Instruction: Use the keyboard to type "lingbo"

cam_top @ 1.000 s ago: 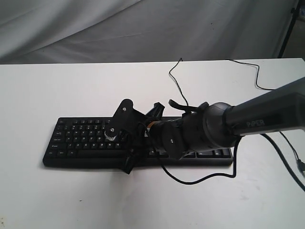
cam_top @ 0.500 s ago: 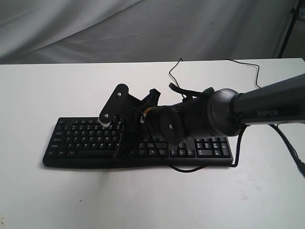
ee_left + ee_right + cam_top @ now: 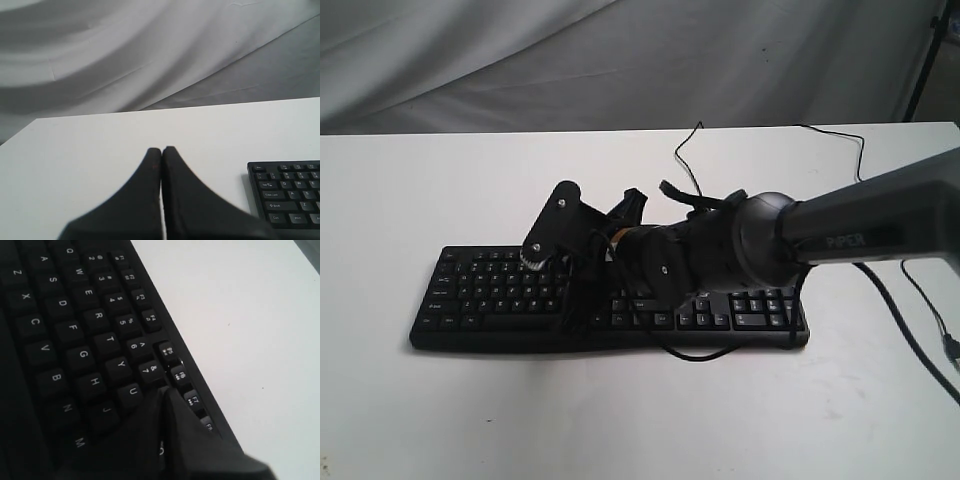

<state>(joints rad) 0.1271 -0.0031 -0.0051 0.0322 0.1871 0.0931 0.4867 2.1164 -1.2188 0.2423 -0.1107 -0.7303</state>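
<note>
Keyboard [image 3: 480, 300] lies flat mid-table on a white tabletop [image 3: 440, 190]; its cable [image 3: 686, 165] runs toward grey draped cloth [image 3: 620, 60] behind. Right gripper [image 3: 163, 391]: fingers pressed together, tips beside the U and 7 keys. Left gripper [image 3: 161, 150]: fingers pressed together, over bare tabletop

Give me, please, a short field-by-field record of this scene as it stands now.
keyboard: black, lying flat on the white table
right gripper: jaws shut, tips over the keys beside U and 7; contact cannot be told
left gripper: jaws shut, over bare table, off the keyboard's Shift and Ctrl end
arm at the keys: right only
</note>
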